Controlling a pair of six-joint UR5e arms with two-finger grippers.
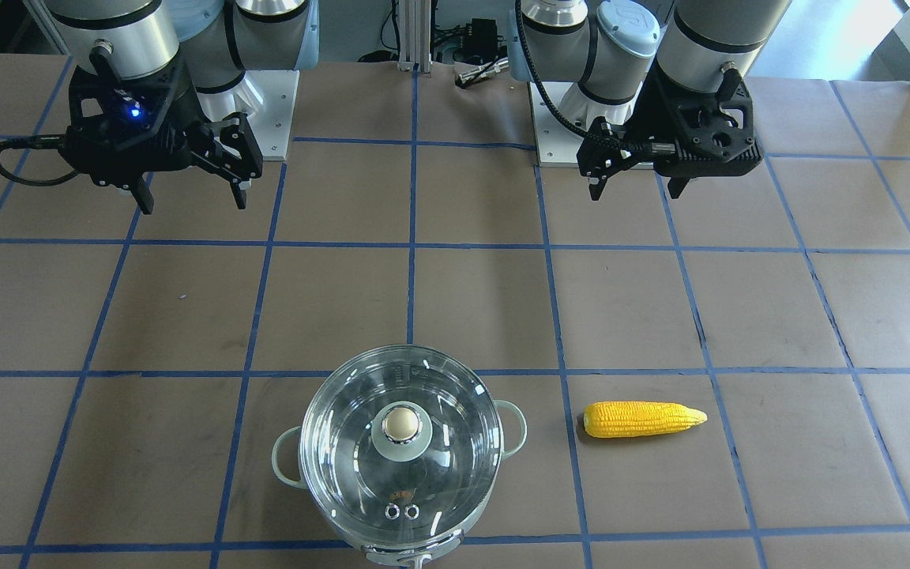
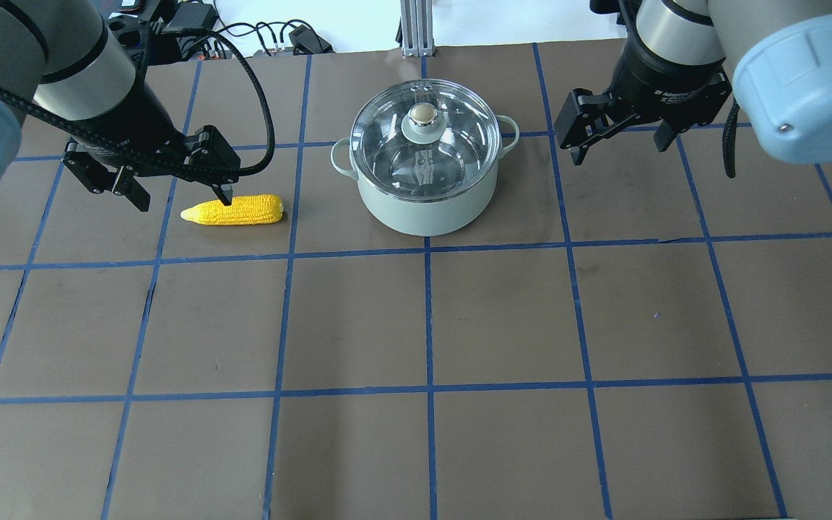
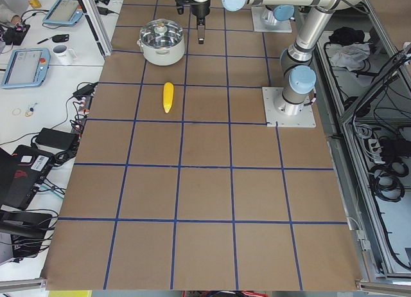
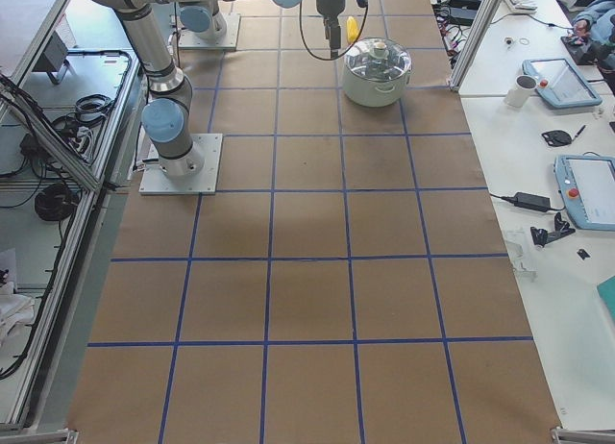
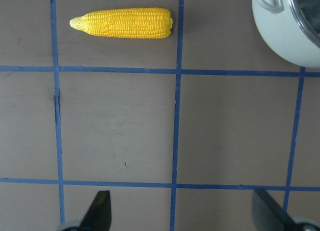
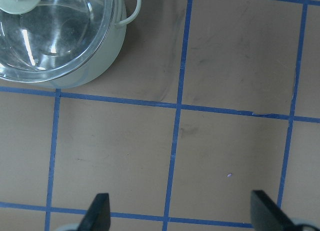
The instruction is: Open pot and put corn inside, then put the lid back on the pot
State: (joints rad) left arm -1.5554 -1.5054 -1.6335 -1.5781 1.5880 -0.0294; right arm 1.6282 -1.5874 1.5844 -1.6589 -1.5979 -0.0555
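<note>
The mint-green pot (image 2: 427,209) stands at the table's far middle with the glass lid (image 2: 423,144) on it, cream knob up. The pot also shows in the front view (image 1: 285,466), with the lid (image 1: 400,466) closed on it. The yellow corn (image 2: 234,210) lies flat to the pot's left, also seen in the front view (image 1: 643,419) and the left wrist view (image 5: 122,23). My left gripper (image 2: 181,198) hovers open and empty, on the robot's side of the corn. My right gripper (image 2: 622,148) hovers open and empty to the right of the pot (image 6: 112,51).
The brown table has a blue tape grid. The arm bases (image 1: 265,103) sit on the robot's side. An aluminium post (image 2: 412,29) and cables stand beyond the pot. A side bench with tablets (image 4: 557,79) runs along the operators' edge.
</note>
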